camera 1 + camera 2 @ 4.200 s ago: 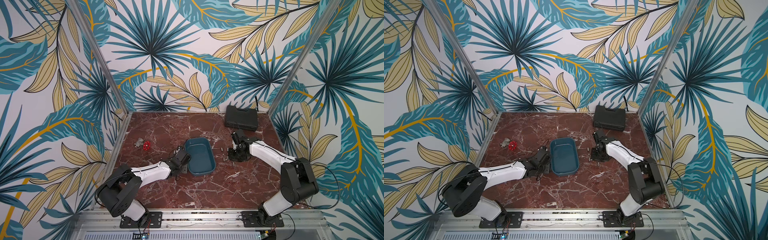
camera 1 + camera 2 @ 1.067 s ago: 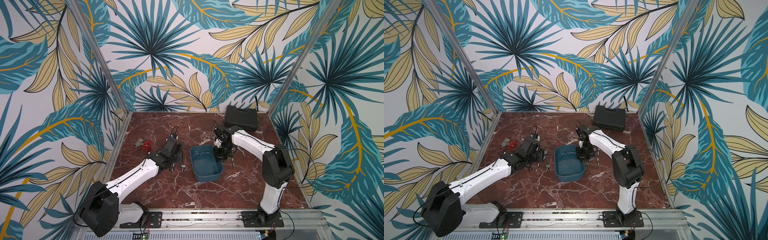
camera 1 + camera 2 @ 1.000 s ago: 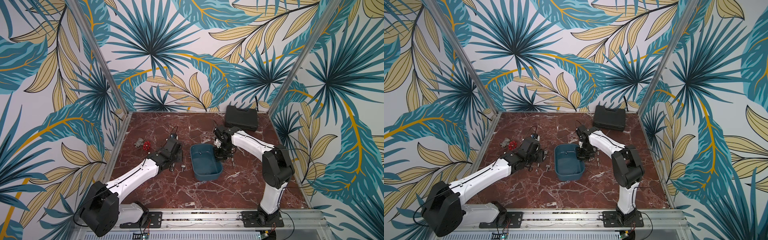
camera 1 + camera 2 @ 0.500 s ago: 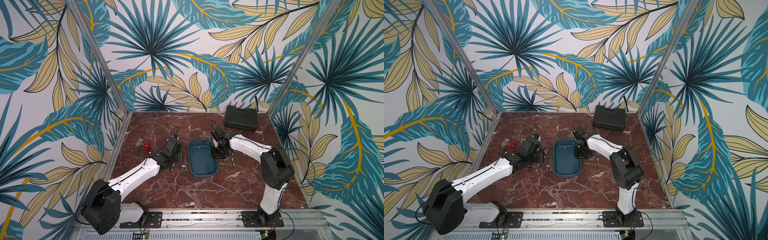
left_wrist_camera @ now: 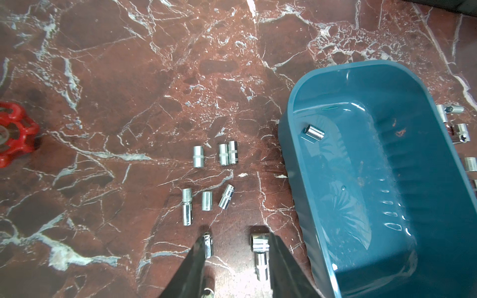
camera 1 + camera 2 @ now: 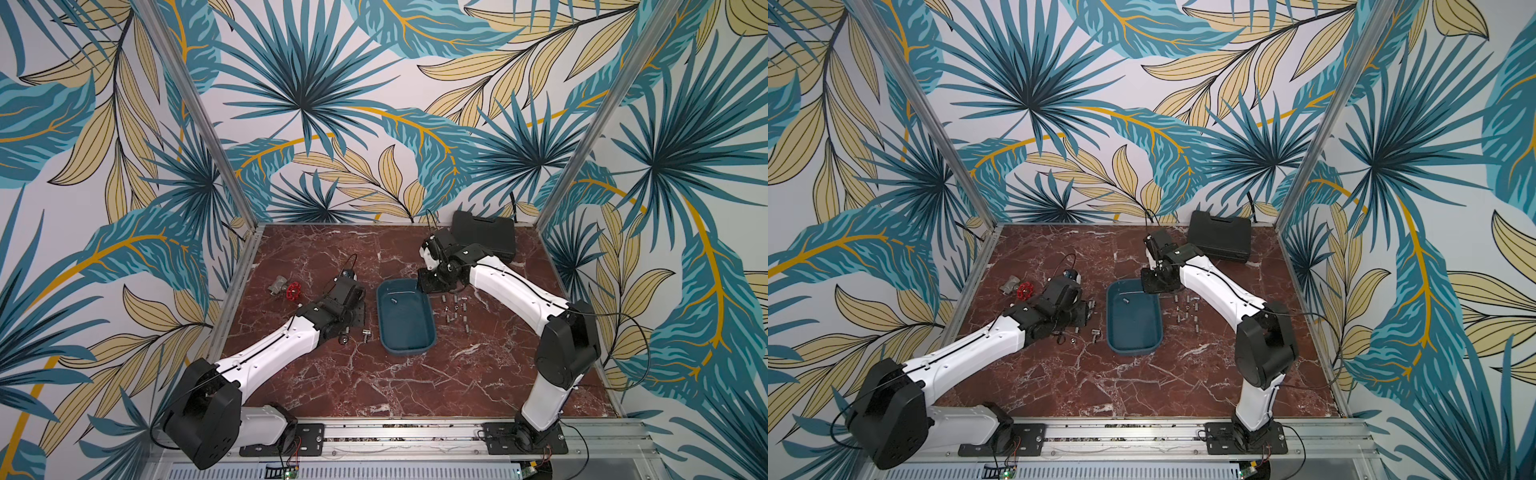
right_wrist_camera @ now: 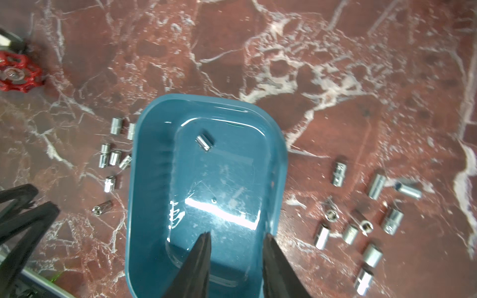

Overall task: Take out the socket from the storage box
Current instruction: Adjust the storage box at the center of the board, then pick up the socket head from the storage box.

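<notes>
In both top views, one socket (image 6: 393, 297) (image 6: 1125, 298) is seen inside the storage box (image 6: 406, 352) (image 6: 1133, 349), near its far end; loose sockets (image 6: 455, 309) are scattered on the table (image 6: 374, 382) beside the box. In the left wrist view, the left jaws are held spread beside the box (image 5: 387, 206), empty. In the right wrist view, the right jaws are held spread above the box (image 7: 206, 193), empty.

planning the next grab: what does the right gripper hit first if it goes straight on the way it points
Probably the bare floor of the storage box, which the open right gripper points down into. The lone socket lies farther along, seemingly off that line; depth is unclear.
</notes>
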`<state>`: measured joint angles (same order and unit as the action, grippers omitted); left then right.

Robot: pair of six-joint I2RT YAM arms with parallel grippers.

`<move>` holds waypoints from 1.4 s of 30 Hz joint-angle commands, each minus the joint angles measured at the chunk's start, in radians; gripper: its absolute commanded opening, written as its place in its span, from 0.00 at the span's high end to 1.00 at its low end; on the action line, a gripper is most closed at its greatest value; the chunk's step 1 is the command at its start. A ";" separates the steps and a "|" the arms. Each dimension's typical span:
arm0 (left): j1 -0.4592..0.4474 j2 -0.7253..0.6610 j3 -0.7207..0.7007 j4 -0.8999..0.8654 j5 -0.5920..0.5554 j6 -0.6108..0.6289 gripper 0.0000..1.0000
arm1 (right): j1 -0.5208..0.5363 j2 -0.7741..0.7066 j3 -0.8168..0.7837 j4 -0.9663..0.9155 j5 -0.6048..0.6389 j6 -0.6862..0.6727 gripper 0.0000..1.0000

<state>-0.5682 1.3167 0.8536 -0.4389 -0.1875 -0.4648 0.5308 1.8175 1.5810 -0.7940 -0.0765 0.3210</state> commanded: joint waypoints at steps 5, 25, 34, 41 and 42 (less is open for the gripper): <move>0.005 -0.053 -0.014 -0.004 -0.023 -0.027 0.56 | 0.063 0.176 0.050 0.072 -0.068 -0.034 0.65; 0.005 -0.069 -0.047 -0.007 -0.012 -0.050 0.56 | 0.130 0.431 0.175 0.093 -0.060 -0.061 0.65; 0.005 -0.060 -0.051 0.005 -0.006 -0.051 0.56 | 0.149 0.373 0.101 0.112 -0.042 -0.070 0.65; 0.005 -0.054 -0.048 0.008 -0.001 -0.048 0.56 | 0.149 0.302 0.048 0.109 -0.031 -0.079 0.65; 0.005 -0.054 -0.047 0.008 -0.001 -0.046 0.56 | 0.149 0.292 0.040 0.109 -0.032 -0.083 0.65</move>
<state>-0.5682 1.2739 0.8288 -0.4431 -0.1940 -0.5095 0.6758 2.1651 1.6543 -0.6716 -0.1207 0.2569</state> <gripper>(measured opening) 0.443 0.349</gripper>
